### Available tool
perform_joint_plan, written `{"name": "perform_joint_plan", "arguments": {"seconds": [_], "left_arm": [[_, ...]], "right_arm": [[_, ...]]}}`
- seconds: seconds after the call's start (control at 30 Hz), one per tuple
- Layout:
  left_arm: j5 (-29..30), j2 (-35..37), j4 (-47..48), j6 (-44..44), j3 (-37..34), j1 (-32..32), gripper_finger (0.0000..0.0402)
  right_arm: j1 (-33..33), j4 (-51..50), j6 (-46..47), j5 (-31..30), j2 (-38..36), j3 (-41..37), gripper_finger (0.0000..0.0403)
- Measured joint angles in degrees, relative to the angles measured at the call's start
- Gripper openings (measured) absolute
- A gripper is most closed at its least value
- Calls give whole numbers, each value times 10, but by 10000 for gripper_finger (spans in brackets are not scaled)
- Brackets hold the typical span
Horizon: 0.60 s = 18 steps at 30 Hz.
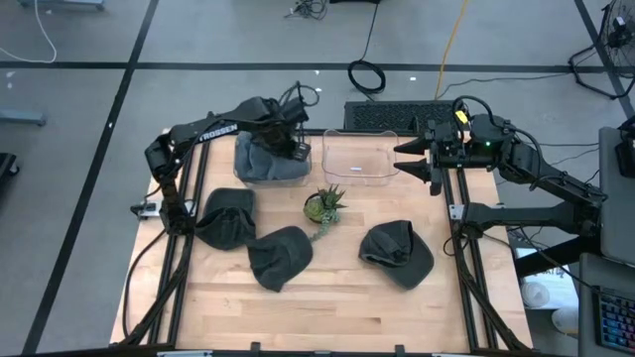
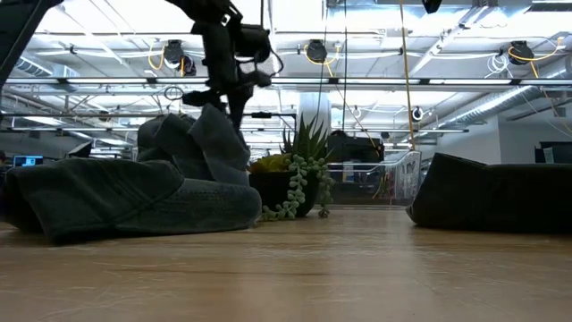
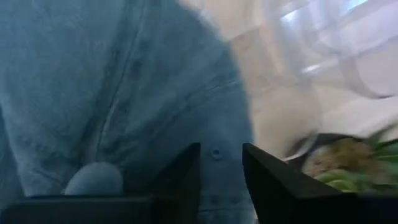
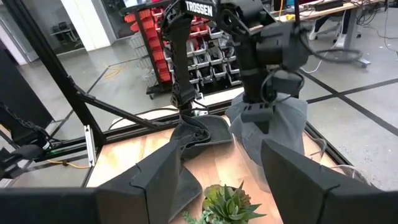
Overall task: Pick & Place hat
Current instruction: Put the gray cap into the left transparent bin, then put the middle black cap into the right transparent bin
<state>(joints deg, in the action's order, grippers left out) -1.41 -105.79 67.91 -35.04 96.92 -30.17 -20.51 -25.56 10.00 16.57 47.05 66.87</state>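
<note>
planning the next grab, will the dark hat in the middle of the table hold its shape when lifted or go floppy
Probably floppy: the middle hat lies crumpled and flattened on the table, like soft fabric. The hat under the left gripper sags in folds, so expect drooping. It looks light and unlikely to roll.

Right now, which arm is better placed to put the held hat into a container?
The left. Its hand is over the hat at the table's far left part, in the left clear bin. The right hand waits open past the other bin, holding nothing.
</note>
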Motion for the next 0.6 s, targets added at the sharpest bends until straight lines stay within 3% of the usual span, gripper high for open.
{"name": "perform_joint_plan", "arguments": {"seconds": [0.17,0.23,0.4,0.6], "left_arm": [[-2,-17,35,-36,0,-4,97],[-29,-17,28,-41,0,-8,91],[-88,7,-29,-20,0,-10,86],[-107,67,-132,14,0,8,86]], "right_arm": [[0,1,0,0,0,0,214],[0,3,0,0,0,0,214],[0,4,0,0,0,0,215],[0,4,1,0,0,0,216]]}}
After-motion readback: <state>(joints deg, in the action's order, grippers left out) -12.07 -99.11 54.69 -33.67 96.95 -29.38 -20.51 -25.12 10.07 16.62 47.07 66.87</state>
